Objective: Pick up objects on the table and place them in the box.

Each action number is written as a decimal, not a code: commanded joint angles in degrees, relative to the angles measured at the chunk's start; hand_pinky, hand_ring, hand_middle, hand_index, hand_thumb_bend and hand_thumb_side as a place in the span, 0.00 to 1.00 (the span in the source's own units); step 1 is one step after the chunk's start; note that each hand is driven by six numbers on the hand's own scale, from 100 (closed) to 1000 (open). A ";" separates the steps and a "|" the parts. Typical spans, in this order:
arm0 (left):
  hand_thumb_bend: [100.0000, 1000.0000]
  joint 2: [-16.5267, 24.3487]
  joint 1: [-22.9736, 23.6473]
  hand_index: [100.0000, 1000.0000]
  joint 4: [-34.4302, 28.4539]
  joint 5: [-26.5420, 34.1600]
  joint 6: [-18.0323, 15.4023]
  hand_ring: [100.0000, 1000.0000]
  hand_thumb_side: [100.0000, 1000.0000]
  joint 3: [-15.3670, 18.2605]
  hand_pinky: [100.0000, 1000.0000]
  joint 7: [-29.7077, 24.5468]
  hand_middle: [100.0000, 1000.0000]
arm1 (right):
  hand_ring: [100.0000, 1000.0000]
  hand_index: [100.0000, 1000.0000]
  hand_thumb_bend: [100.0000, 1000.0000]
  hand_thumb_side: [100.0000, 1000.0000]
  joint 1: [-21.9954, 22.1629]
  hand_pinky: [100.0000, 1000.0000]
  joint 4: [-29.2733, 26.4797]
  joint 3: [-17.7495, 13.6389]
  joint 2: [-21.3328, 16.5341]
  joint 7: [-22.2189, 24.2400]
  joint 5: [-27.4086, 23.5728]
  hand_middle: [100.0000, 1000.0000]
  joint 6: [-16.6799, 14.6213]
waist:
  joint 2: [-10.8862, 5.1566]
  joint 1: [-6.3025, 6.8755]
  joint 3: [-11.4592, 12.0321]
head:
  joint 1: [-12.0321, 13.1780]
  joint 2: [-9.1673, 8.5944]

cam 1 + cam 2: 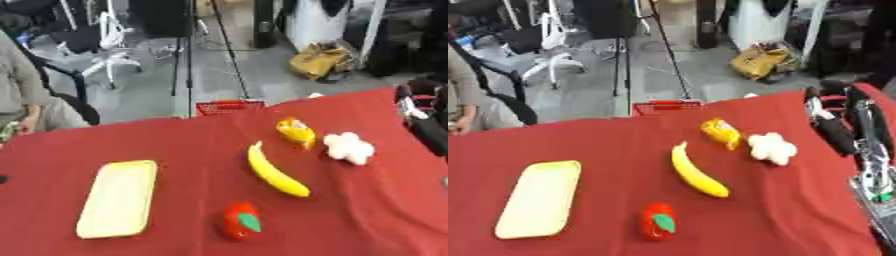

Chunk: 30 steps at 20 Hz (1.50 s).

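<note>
Objects for packing lay spread on the red tablecloth (175, 145): a yellow banana (276, 172) near the middle, a small yellow item (297, 131) just beyond it, a white puffy, flower-shaped thing (349, 147) to its right, and a red fruit-like toy with a green leaf (241, 220) nearest the robot. A pale yellow shallow tray (118, 198) sat well apart on the left, probably serving as the box.

All 4 looked like light toy food. The banana seemed stiff and smooth, best taken across its middle, where it would balance. The red toy looked rounded and might roll, so a wrap around its body would suit. The white piece looked soft and should give under the fingers.

The right hand (833, 127) hung at the table's right edge, holding nothing, its fingers spread open. The left hand was out of sight. No writing or labels were readable.
</note>
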 commanded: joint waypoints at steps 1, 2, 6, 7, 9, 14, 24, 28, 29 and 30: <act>0.61 1.36 -0.62 0.73 -1.17 0.01 -0.02 0.65 0.89 0.17 0.51 -0.29 0.62 | 0.64 0.78 0.28 0.50 -0.76 0.62 -1.33 -0.16 -1.42 0.51 0.64 0.67 -0.04 | -0.05 -0.64 0.00 | -0.06 -0.63; 0.61 1.36 -0.62 0.73 -1.18 0.00 -0.01 0.65 0.88 0.18 0.51 -0.30 0.62 | 0.64 0.78 0.29 0.50 -0.77 0.62 -1.32 -0.16 -1.44 0.61 0.71 0.67 0.00 | -0.07 -0.62 -0.01 | -0.07 -0.67; 0.61 1.37 -0.68 0.73 -1.19 0.02 0.05 0.65 0.88 0.15 0.51 -0.36 0.62 | 0.64 0.79 0.32 0.50 -0.96 0.62 -1.16 -0.10 -1.55 1.00 1.02 0.68 0.21 | -0.02 -0.53 0.02 | -0.14 -0.81; 0.61 1.37 -0.68 0.73 -1.19 0.02 0.07 0.65 0.88 0.13 0.51 -0.40 0.62 | 0.64 0.79 0.32 0.50 -1.01 0.62 -1.12 -0.06 -1.58 1.12 1.16 0.68 0.26 | -0.01 -0.53 0.02 | -0.18 -0.77; 0.61 1.36 -0.67 0.73 -1.19 0.03 0.07 0.66 0.88 0.10 0.51 -0.47 0.62 | 0.65 0.79 0.36 0.50 -1.17 0.62 -0.77 0.13 -1.80 1.54 1.57 0.68 0.55 | 0.02 -0.54 0.04 | -0.27 -0.68; 0.61 1.38 -0.71 0.73 -1.20 0.02 0.08 0.66 0.87 0.10 0.50 -0.54 0.62 | 0.65 0.79 0.40 0.50 -1.77 0.63 0.40 0.44 -2.27 2.75 2.61 0.69 1.05 | 0.00 -0.57 0.14 | -0.41 -0.70; 0.61 1.47 -0.73 0.73 -1.08 0.08 0.19 0.66 0.87 -0.17 0.50 -0.97 0.62 | 0.72 0.86 0.55 0.51 -6.53 0.69 8.13 2.97 -6.24 11.81 9.30 0.77 3.00 | -0.07 -0.75 0.46 | -1.56 -1.12; 0.61 1.54 -0.81 0.73 -1.03 0.17 0.22 0.66 0.87 -0.40 0.50 -1.28 0.62 | 0.76 0.88 0.59 0.46 -10.70 0.72 15.27 5.38 -8.45 21.01 13.87 0.82 2.18 | -0.06 -0.75 0.75 | -2.19 -1.44; 0.61 1.58 -0.85 0.73 -1.02 0.20 0.22 0.66 0.87 -0.48 0.50 -1.37 0.62 | 0.79 0.90 0.61 0.44 -11.73 0.75 17.25 5.97 -8.83 23.48 15.26 0.84 1.88 | -0.03 -0.78 0.87 | -2.28 -1.57; 0.61 1.60 -0.88 0.73 -1.02 0.23 0.22 0.66 0.87 -0.53 0.50 -1.45 0.62 | 0.79 0.90 0.61 0.44 -12.75 0.75 19.11 6.35 -9.03 25.86 16.70 0.84 1.54 | -0.01 -0.79 0.95 | -2.33 -1.67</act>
